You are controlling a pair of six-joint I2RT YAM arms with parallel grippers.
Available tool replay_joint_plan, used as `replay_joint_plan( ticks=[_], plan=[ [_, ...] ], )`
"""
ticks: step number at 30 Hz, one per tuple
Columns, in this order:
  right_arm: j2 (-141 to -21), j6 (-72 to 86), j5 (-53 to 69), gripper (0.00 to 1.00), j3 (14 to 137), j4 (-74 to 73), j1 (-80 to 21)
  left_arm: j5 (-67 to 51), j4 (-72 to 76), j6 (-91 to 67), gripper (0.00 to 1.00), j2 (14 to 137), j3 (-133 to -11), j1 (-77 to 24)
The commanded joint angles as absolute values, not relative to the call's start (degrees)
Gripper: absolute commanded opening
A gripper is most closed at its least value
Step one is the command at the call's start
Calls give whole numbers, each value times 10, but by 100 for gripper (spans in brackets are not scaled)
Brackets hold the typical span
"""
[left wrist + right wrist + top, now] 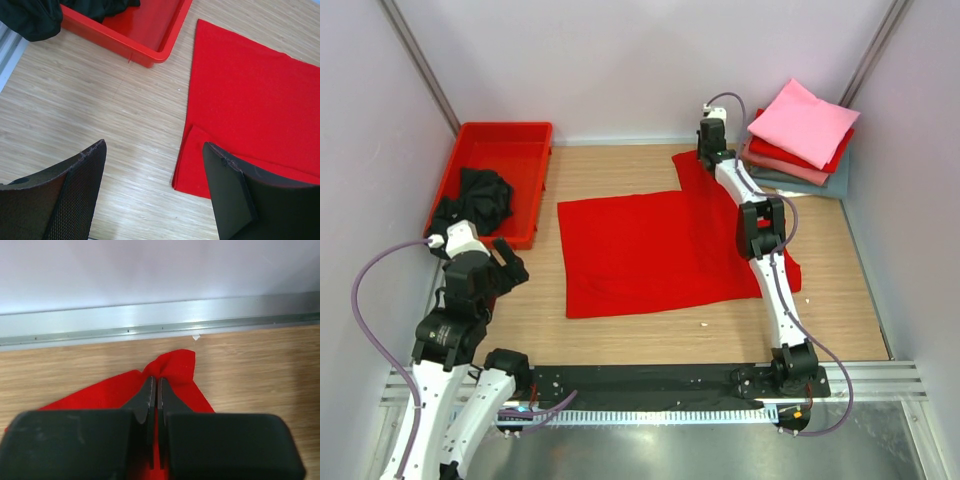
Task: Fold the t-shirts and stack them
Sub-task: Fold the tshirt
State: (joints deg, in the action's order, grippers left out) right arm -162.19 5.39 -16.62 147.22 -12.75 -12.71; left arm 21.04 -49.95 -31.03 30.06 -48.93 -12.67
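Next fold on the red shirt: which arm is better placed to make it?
Right. The right gripper is shut on the far corner of the red shirt. The left gripper hangs open over the table beside the shirt's left edge, holding nothing.

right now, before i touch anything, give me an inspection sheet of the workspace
surface: wood-grain table; one small pale speck near the front.
job's things: red shirt spread mid-table; black shirt bunched in the tray, spilling over its rim; folded stack at the far right corner, pink on top.
clutter: red tray at far left.
grippers: left gripper open over bare table beside the red shirt's corner; right gripper shut on the red shirt's far edge.
cables: purple cables loop off both arms, clear of the cloth.
surroundings: pale walls; metal rail along the far edge.
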Motion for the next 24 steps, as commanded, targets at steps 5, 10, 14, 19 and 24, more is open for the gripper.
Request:
replay_joint_plan(
  ticks=[5,10,14,19,24],
  plan=[
    [-1459,47,-154,1,1355,-99,-129,208,-476,-303,79,321,-490,-116],
    [-1303,69,-109,1,1189,-39,-130,157,-471,-294,79,369,-510,-112],
    [-1198,78,-87,1,1031,-4,-130,112,-475,-297,77,439,-553,-112],
    [-1087,102,-76,2,884,35,-134,113,-422,-322,78,529,-590,-112],
    [-985,130,-69,1,731,79,-139,118,-393,-352,71,727,-688,-113]
  ],
)
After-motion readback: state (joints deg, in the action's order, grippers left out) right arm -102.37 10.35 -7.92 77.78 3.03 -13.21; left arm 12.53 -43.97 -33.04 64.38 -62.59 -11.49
